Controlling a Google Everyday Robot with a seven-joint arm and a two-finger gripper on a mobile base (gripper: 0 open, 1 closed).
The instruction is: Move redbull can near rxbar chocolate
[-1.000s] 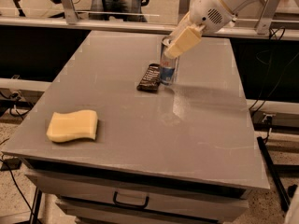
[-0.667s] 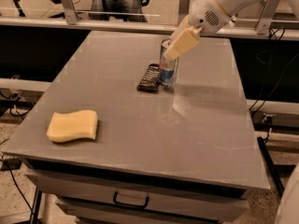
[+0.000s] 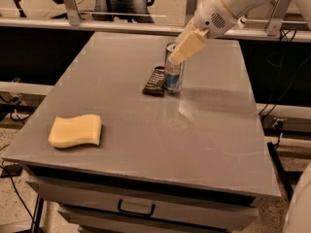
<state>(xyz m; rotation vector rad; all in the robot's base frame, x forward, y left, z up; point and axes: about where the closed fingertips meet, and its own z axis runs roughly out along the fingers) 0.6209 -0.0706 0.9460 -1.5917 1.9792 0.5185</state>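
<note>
The redbull can [image 3: 173,77], slim and silver-blue, stands upright on the grey table [image 3: 146,130] a little right of the table's middle, toward the back. The rxbar chocolate [image 3: 154,80], a flat dark bar, lies right beside the can on its left, touching or nearly touching it. My gripper [image 3: 179,56], cream-coloured on a white arm coming down from the upper right, is at the can's top rim and covers part of it. I cannot tell whether it holds the can.
A yellow sponge [image 3: 76,130] lies near the table's front left. A drawer with a handle [image 3: 136,209] sits under the front edge. Rails and cables run behind the table and along its right side.
Almost nothing has changed. The gripper has shifted very slightly down and left at the can's top. The can has moved slightly toward the front; the bar has not moved.
</note>
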